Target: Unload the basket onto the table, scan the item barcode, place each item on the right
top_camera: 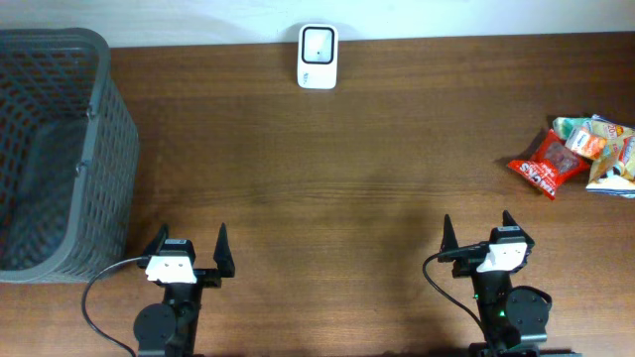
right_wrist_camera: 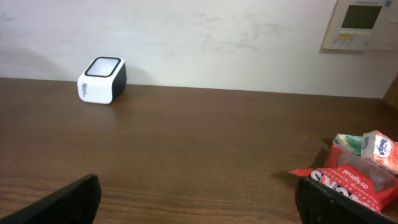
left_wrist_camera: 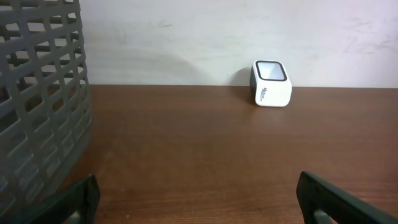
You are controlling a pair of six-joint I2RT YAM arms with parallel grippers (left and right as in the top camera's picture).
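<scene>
White lettering, seemingly "ORIGINAL", on the red crinkled snack packet (right_wrist_camera: 351,180) at lower right of the right wrist view. Small dark print on the white cube-shaped scanner (right_wrist_camera: 101,79), upper left: too small to read.

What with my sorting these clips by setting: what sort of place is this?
Likely a mock shop checkout on a wooden table: a white barcode scanner stands at the far edge, snack packets lie piled at the right, and a grey mesh basket sits at the left.
</scene>
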